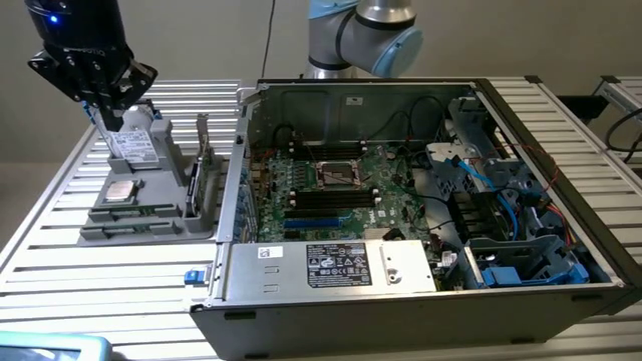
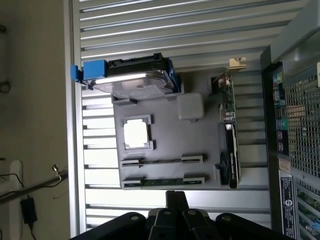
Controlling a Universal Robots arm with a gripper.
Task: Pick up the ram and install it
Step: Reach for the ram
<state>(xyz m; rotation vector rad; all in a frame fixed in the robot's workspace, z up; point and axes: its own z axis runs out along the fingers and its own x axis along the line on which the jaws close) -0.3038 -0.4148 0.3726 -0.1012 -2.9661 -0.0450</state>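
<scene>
Hovered at the start of the pick, over the parts tray [image 2: 167, 141], gripper [image 1: 108, 120] pressed together and pinching nothing.
Spotted the ram [image 2: 162, 181] seated on edge in the tray's outermost slot, past the processor [image 2: 136, 133] from the drive [image 2: 135, 82], well apart from the gripper. Judged the grasp to need the jaws spread, then set astride the stick's thin edge.

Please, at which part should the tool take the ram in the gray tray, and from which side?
Take the ram by the middle of its exposed long edge, coming straight down from above and pinching its two flat faces. It stands on edge in a slot of the gray tray, and holders seem to cover both ends, so probably just the middle is free.
</scene>
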